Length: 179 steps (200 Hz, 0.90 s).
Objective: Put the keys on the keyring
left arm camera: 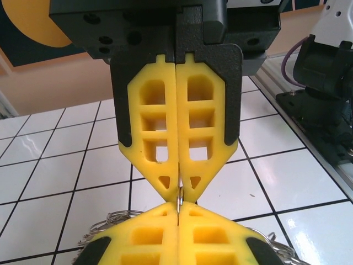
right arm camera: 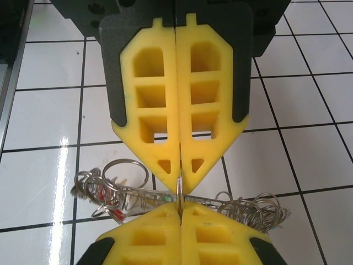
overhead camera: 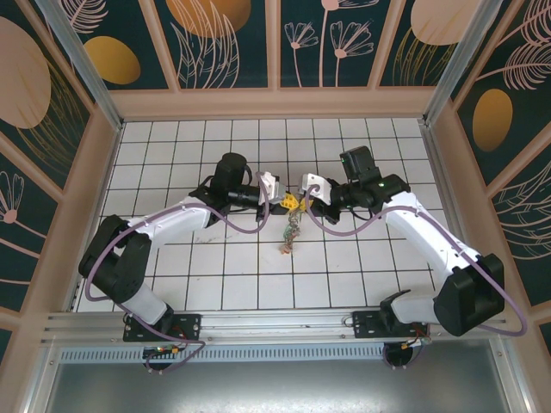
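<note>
My left gripper (overhead camera: pixel 282 200) and right gripper (overhead camera: pixel 298 201) meet tip to tip above the middle of the tiled floor. Both are shut on one thin metal ring (right arm camera: pixel 180 197), which stands edge-on between the two pairs of yellow fingertips and is also seen as the metal ring (left arm camera: pixel 180 202). Under them is the bunch of keys (overhead camera: pixel 291 231). It is a tangle of small wire rings (right arm camera: pixel 110 182) with red tags (right arm camera: pixel 106 196). A long thin wire (right arm camera: pixel 242 200), apparently the keyring edge-on, runs through the tangle. The key blades are mostly hidden.
White tiled floor (overhead camera: pixel 362 275) all round, walled by a tan rim and aluminium posts. Purple cables (overhead camera: pixel 250 225) loop along both arms close to the bunch. The right arm's base (left arm camera: pixel 325 83) stands by the near rail.
</note>
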Each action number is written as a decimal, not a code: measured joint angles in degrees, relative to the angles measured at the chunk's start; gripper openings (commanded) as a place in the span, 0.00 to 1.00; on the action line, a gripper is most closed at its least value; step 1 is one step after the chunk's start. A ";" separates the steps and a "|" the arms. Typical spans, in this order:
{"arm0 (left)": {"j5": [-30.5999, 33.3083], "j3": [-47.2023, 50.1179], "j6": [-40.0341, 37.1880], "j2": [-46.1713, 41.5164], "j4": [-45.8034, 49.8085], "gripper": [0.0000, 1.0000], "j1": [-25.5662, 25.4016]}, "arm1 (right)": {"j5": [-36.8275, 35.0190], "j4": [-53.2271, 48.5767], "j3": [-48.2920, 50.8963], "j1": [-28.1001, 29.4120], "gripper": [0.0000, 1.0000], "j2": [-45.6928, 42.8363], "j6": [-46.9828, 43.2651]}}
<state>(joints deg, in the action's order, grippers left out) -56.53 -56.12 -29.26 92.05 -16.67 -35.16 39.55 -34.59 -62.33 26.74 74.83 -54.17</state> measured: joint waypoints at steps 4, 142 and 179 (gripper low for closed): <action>0.02 0.22 0.20 -0.11 -0.37 0.00 0.00 | 0.11 0.09 0.00 -0.02 0.15 -0.02 0.02; -1.77 11.06 27.47 -0.68 -38.97 0.00 0.00 | 10.08 8.55 6.69 -3.52 0.00 -5.77 4.55; -2.91 11.13 28.50 0.07 -41.97 0.00 0.00 | 12.52 9.11 6.64 -3.52 0.00 -3.76 5.03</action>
<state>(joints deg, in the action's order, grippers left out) -59.44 -44.99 -0.75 92.12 -58.63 -35.16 52.07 -25.47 -55.68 23.22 71.07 -49.15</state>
